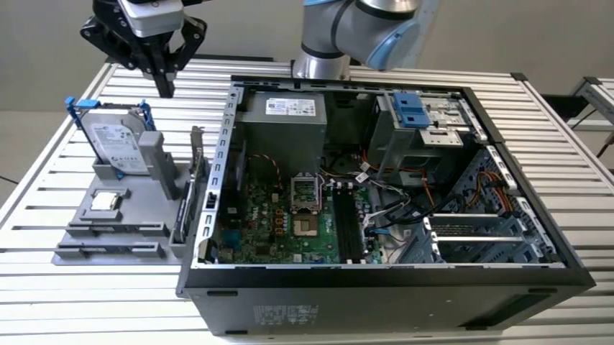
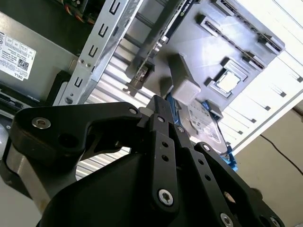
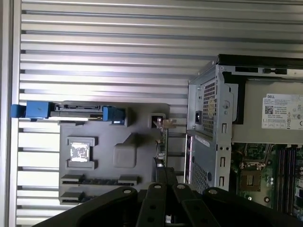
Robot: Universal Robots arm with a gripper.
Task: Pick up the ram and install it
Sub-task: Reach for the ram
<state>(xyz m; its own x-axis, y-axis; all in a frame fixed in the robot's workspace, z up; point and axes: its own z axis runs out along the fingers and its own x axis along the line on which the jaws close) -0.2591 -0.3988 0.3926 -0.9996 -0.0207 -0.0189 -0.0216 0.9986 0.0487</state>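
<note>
Gripper (image 1: pixel 165 86) sits closest to my wrist cameras, fingers pinched together and carrying nothing, high over the grey tray's (image 1: pixel 77 231) far end. The ram (image 1: pixel 190 190) stands on edge in that tray beside the computer case (image 1: pixel 384 287). The motherboard memory slots (image 1: pixel 347 223) look unfilled, so I judge pickup and install both remain.

The black metal gripper (image 1: pixel 166 89) is built of hinged bar links that taper into two slim dark fingers (image 1: pixel 161 72). In both wrist views its matt links carry round silver pivot screws (image 2: pixel 164 197) (image 3: pixel 127 191) with hex sockets. A pale silver-grey wrist block (image 1: pixel 152 18) tops it. The glossy silver tubular arm (image 1: pixel 321 32) has a light blue joint cap (image 1: pixel 393 44).
</note>
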